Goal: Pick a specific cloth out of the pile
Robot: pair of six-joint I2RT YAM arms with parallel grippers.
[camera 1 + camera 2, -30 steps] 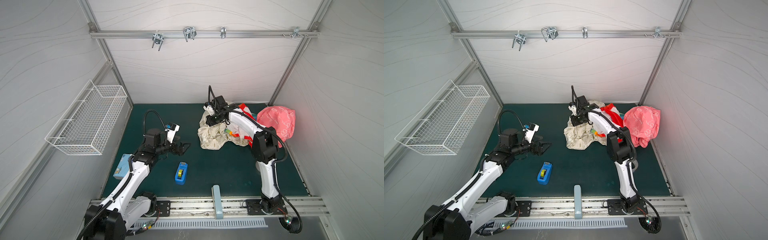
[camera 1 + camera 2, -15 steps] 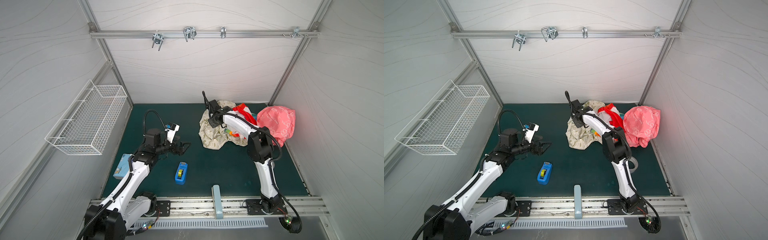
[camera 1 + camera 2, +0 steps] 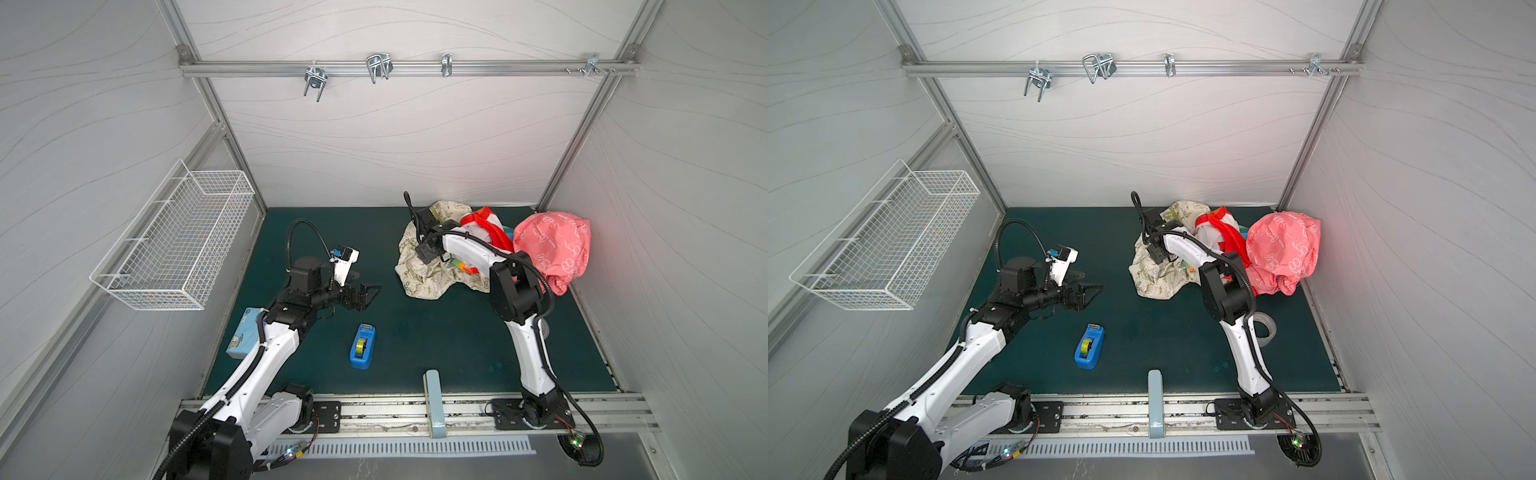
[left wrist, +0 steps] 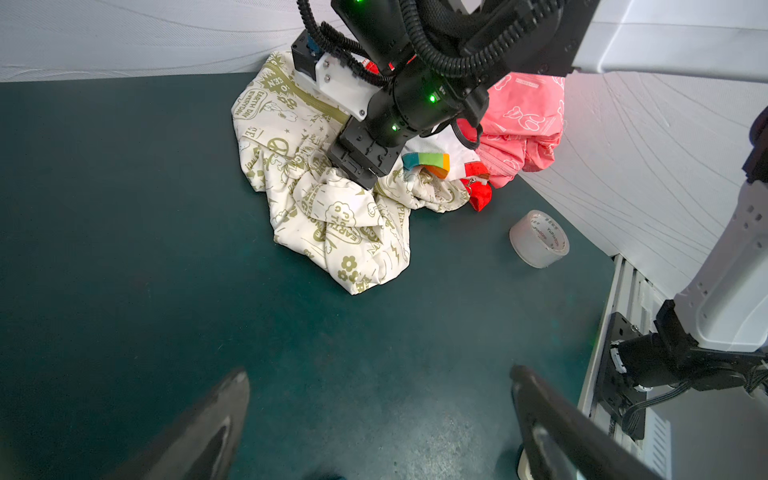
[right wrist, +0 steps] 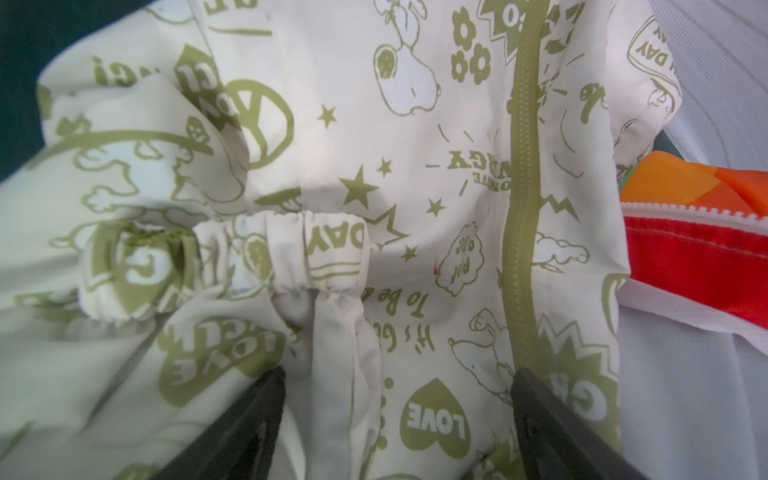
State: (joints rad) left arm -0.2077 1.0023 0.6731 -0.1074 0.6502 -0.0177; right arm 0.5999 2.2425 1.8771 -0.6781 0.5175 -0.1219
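While its jaws are spread wide, the right end effector (image 5: 397, 372) is set on the cream-white cloth printed with olive-green words (image 3: 419, 276), at the left of the pile of cloths (image 3: 486, 226) on the green counter (image 3: 415, 340); the left end effector (image 4: 378, 372) is held wide too.

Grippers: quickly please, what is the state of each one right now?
Left gripper: open, holding nothing.
Right gripper: open, jaws spread over the cream cloth, not clamping it.
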